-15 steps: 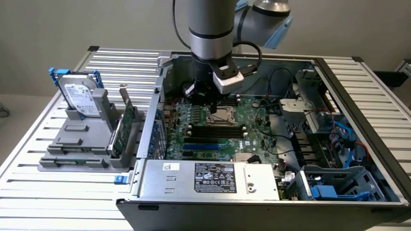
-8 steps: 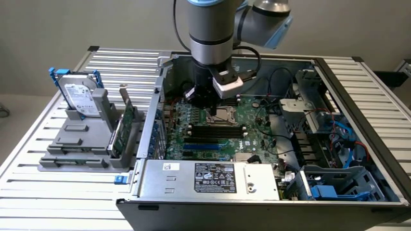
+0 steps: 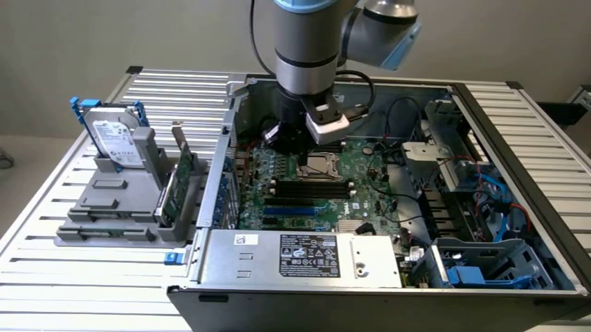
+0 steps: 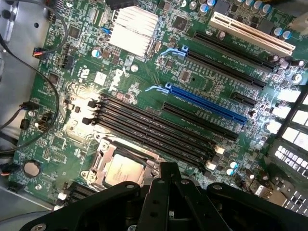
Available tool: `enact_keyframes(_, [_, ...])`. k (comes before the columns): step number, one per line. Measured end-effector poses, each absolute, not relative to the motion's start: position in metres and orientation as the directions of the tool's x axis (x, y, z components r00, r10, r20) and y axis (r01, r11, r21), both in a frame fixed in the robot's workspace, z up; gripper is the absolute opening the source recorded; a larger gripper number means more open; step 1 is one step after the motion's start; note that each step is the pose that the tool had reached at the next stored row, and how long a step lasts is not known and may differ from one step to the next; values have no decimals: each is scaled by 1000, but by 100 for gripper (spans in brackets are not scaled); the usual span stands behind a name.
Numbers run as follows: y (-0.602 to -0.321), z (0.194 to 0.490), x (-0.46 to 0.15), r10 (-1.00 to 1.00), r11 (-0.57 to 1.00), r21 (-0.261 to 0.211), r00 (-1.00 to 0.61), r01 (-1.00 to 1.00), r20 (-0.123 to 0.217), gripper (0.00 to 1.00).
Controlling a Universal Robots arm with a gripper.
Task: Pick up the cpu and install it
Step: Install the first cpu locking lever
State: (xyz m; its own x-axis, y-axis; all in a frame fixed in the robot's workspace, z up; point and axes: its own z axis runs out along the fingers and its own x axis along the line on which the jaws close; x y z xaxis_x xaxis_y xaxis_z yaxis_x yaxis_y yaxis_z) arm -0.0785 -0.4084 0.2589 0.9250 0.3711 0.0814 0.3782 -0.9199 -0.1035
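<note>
A: Where is the cpu (image 4: pixel 120 169)?

B: It lies flat in the socket on the green motherboard (image 4: pixel 86 72), its silvery-beige top facing up inside the metal socket frame (image 4: pixel 98 159). In the exterior view the same chip (image 3: pixel 322 164) sits near the middle of the board, inside the open computer case (image 3: pixel 517 131).

A: And the gripper (image 3: pixel 301 160)?

B: It hangs right over the cpu, at the edge of the socket toward the exterior view's left. The jaws are drawn fully together, and nothing is held between them. In the wrist view the black gripper body (image 4: pixel 168 192) overlaps one edge of the chip. Whether the tips touch the cpu I cannot tell.

A: What lies around the socket?

B: Just beside it run four black memory slots (image 4: pixel 154 127), parallel to one another. Past those come a blue expansion slot (image 4: pixel 207 103), further black slots, and a white slot (image 4: pixel 250 32) at the far side. A finned silver heatsink (image 4: pixel 134 30) stands on the board too.

A: Outside the case?

B: On the ribbed tabletop (image 3: pixel 65 207), toward the exterior view's left, a grey holder (image 3: pixel 115 207) carries a hard drive (image 3: pixel 115 142) with a white label and blue handles, standing upright, and a green circuit card (image 3: pixel 183 176) upright near it. A metal power supply box (image 3: pixel 300 257) with a black label sits at the case's near edge.
</note>
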Motion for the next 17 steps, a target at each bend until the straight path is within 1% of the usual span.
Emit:
enact_keyframes(2, [-408,258,-77,369,-917,-127,925,378,91,11])
enact_keyframes(4, [-409,257,-76,367,-916,-135,925,377,93,11])
enact_keyframes(10, [-412,250,-76,361,-919,-138,928,370,90,11])
enact_keyframes(17, [-413,244,-75,347,-924,-145,935,355,77,11])
